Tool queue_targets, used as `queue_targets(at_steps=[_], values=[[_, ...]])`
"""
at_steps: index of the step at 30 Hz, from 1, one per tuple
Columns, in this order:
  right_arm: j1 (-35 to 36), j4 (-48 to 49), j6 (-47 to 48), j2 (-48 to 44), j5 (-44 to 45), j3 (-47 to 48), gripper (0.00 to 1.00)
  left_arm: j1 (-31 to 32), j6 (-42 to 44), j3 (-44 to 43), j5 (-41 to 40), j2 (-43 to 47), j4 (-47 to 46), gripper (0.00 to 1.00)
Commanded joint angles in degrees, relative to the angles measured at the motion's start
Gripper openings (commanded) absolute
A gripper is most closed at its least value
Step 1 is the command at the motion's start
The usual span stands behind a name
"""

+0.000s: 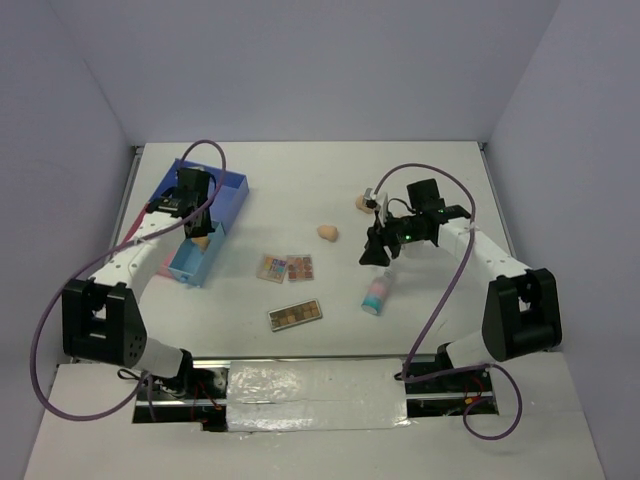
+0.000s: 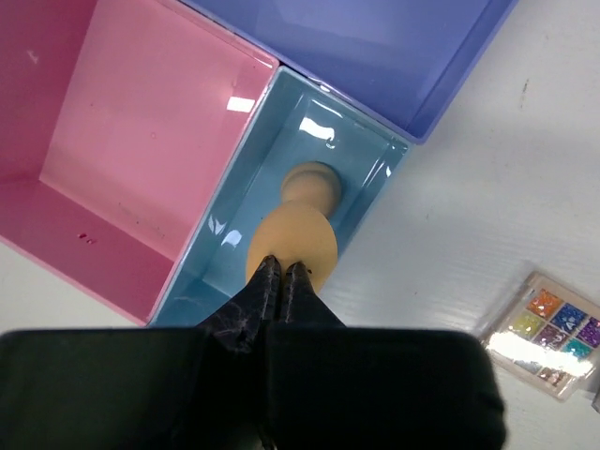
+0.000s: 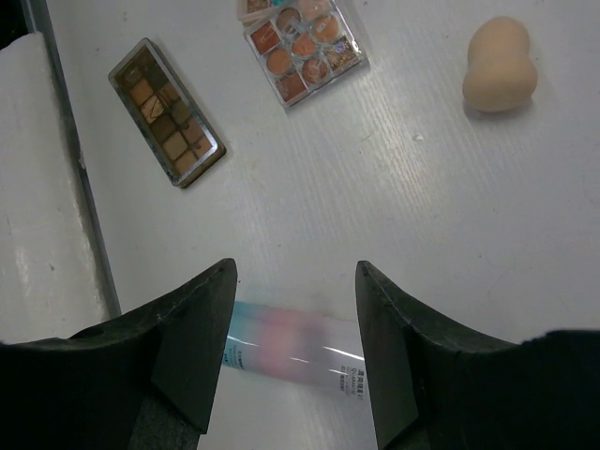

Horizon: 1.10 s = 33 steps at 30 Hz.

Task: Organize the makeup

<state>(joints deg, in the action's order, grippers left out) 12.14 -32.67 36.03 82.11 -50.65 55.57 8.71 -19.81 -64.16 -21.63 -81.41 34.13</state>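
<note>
My left gripper (image 2: 284, 267) is shut, and its tips hold a peach sponge (image 2: 292, 234) over the teal compartment (image 2: 370, 173) of the tray (image 1: 228, 190). My right gripper (image 3: 295, 272) is open and hovers over the white-pink-teal tube (image 3: 291, 342), which lies on the table between its fingers and looks blurred. The tube also shows in the top view (image 1: 376, 293). Two more sponges (image 1: 328, 232) (image 1: 362, 203) lie mid-table. Three eyeshadow palettes (image 1: 273, 268) (image 1: 300, 267) (image 1: 295, 315) lie flat in front.
The tray's pink compartment (image 2: 141, 141) and blue compartment (image 2: 375, 47) hold nothing. The tray stands at the far left, near the left wall. A shiny white strip with cables (image 1: 310, 385) at its ends runs along the near edge between the arm bases.
</note>
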Motion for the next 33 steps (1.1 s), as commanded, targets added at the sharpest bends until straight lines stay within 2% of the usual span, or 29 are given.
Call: queue_targets(at_steps=[1,3,5,6,7,9,11,16,19,24,27,28,31,33], values=[[1.4,-0.9,1.0,0.9,0.1,3.5,0.62,-1.1,1.9,-0.3,2.6,-2.9,-3.7,0.00],[1.8,-0.6,0.9,1.2,0.6,3.8,0.62,-1.5,1.9,-0.9,2.6,-4.5,-4.5,0.10],[2.2,-0.2,0.7,1.3,1.0,3.9,0.64,-1.7,1.5,-1.1,2.4,-5.3,-4.9,0.24],[2.6,0.1,0.7,1.5,1.3,4.0,0.65,-1.9,1.4,-1.5,2.2,-6.0,-4.9,0.41],[2.9,0.1,0.6,1.7,2.1,4.1,0.65,-1.9,1.4,-1.7,1.9,-6.2,-5.0,0.47],[3.5,0.9,0.2,2.4,3.8,4.5,0.66,-2.3,1.4,-2.1,1.6,-6.9,-5.0,0.58],[3.8,2.2,-1.0,2.9,5.2,5.0,0.66,-2.5,1.4,-2.5,1.5,-7.4,-5.0,0.64],[5.1,6.9,-8.9,7.0,12.9,7.1,0.66,-2.7,1.4,-4.2,1.9,-7.1,-4.2,0.66],[6.8,7.4,-16.6,12.2,17.2,11.1,0.67,-2.7,1.2,-4.7,2.8,-5.3,-3.8,0.65],[9.9,6.6,-29.4,19.8,24.0,19.0,0.70,-2.6,0.3,-2.3,7.6,2.6,-4.7,0.62],[11.8,5.7,-34.7,24.8,27.2,23.4,0.71,-2.7,-0.6,1.2,11.9,9.5,-6.7,0.68],[12.2,5.5,-35.6,25.9,27.7,25.2,0.71,-2.7,-1.3,2.1,12.8,11.3,-8.0,0.74],[13.7,6.3,-35.9,29.6,29.8,27.0,0.71,-2.7,-3.0,6.5,14.8,20.3,-9.4,0.84],[14.1,6.4,-35.9,30.9,32.5,28.3,0.70,-2.7,-4.3,7.5,14.6,23.3,-9.4,0.86]])
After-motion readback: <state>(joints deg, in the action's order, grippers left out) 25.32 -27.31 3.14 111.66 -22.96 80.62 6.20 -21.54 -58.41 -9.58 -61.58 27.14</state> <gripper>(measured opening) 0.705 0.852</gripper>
